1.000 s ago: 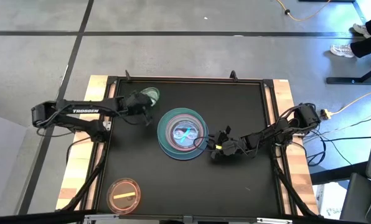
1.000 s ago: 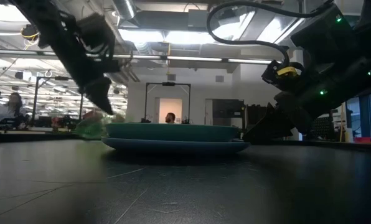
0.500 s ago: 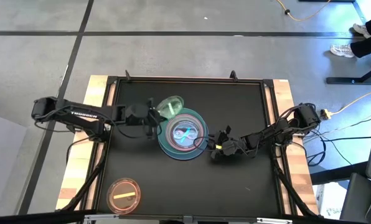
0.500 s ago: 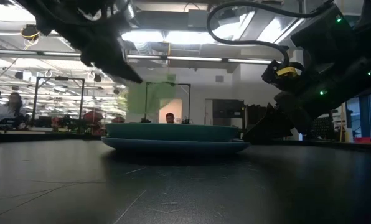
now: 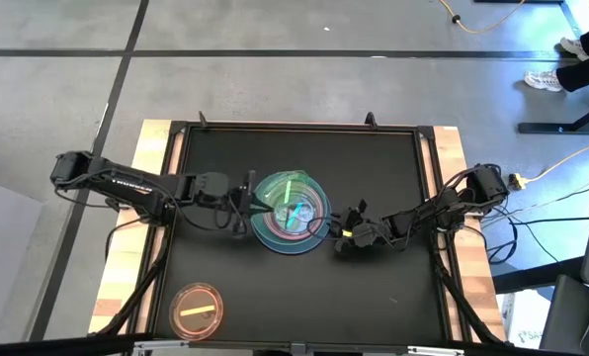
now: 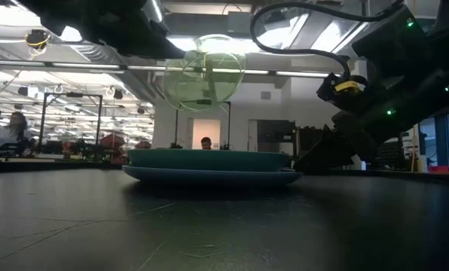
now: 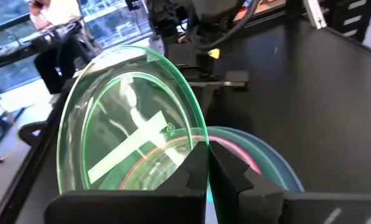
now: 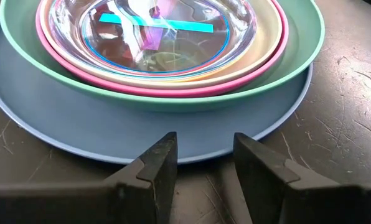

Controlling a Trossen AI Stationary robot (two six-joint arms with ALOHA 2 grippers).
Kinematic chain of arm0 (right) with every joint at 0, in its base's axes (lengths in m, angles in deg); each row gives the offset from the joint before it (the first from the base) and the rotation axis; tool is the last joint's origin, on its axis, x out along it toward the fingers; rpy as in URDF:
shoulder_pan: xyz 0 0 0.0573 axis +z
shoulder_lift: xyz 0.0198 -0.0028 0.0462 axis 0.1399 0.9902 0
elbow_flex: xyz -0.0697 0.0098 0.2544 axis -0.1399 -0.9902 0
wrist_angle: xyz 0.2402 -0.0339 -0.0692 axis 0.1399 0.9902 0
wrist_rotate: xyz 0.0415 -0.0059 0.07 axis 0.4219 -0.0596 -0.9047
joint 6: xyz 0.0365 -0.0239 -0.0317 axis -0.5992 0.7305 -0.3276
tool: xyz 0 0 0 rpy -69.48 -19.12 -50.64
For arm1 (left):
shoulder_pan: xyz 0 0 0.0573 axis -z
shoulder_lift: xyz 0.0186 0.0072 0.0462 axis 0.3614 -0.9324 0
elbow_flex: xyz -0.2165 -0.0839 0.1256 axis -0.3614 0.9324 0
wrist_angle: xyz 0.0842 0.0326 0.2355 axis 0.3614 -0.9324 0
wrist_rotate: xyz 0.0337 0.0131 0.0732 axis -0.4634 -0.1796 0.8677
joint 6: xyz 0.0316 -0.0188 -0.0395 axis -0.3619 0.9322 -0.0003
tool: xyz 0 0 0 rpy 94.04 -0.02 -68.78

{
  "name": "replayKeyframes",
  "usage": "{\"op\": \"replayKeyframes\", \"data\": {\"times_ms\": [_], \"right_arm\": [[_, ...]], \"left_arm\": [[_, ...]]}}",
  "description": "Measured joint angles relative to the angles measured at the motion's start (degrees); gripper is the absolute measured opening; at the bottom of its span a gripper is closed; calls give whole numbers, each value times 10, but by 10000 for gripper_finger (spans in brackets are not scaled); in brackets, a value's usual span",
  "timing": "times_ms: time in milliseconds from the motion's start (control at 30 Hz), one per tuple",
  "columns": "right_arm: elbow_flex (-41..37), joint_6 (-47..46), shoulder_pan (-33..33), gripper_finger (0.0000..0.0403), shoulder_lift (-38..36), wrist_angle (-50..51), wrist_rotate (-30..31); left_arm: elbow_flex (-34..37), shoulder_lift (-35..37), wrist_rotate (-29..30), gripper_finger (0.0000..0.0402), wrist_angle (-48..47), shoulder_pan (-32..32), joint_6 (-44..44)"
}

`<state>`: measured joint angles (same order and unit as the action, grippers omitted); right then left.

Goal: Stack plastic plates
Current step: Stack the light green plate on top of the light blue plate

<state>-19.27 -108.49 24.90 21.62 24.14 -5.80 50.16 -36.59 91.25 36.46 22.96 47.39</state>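
The table (image 5: 393,297) carries the stack (image 5: 290,213) at its centre: a blue plate (image 8: 173,140) at the base, then a teal plate (image 8: 297,56), a pink plate (image 8: 274,34) and a clear plate with a blue stripe (image 8: 160,25) on top.

The left gripper (image 5: 243,193) reaches in from 9 o'clock of the stack. Its jaws are clamped on the rim of the green plate (image 7: 129,118), a translucent plate with a pale stripe. In the low view this plate (image 6: 205,73) hangs tilted on edge above the stack, clear of it.

The right gripper (image 8: 201,162) rests at 3 o'clock of the stack, low against the table, jaws parted and empty, just beside the blue plate's rim.

A translucent orange plate (image 5: 197,309) lies well apart at 7 o'clock, near the table's front edge, not yet stacked.

Hazards, in order of consequence:
1. Release while the green plate is steeply tilted. It is likely to land on its edge and roll or bounce off the stack.
2. Grip on the rim only. The hold looks shallow; a quick wrist turn may let the plate slip.
3. Off-centre lowering. The plate may catch the pink rim and sit crooked.
4. Proximity of the right gripper. Any nudge may shift the stack during placement.
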Motion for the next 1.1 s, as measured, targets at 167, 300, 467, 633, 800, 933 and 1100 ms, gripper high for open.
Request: {"op": "replayKeyframes", "data": {"times_ms": [167, 300, 467, 633, 800, 933, 1100], "right_arm": [[0, 0, 0, 154, 0, 0, 0], [0, 0, 0, 154, 0, 0, 0], [0, 0, 0, 154, 0, 0, 0], [0, 0, 0, 154, 0, -1, 0], [0, 0, 0, 154, 0, -1, 0], [0, 0, 0, 154, 0, -1, 0], [0, 0, 0, 154, 0, 1, 0]], "left_arm": [[0, 0, -10, 2, 0, 19, 28], [0, 0, 13, 2, 0, 29, 32], [0, -7, 25, 2, -29, 33, 62], [-6, -40, 19, 2, -27, 33, 62], [-23, -91, 16, 2, -28, 27, 68], [-38, -132, 6, 2, -29, 27, 73], [-43, -166, 10, 8, 9, 27, 72]]}}
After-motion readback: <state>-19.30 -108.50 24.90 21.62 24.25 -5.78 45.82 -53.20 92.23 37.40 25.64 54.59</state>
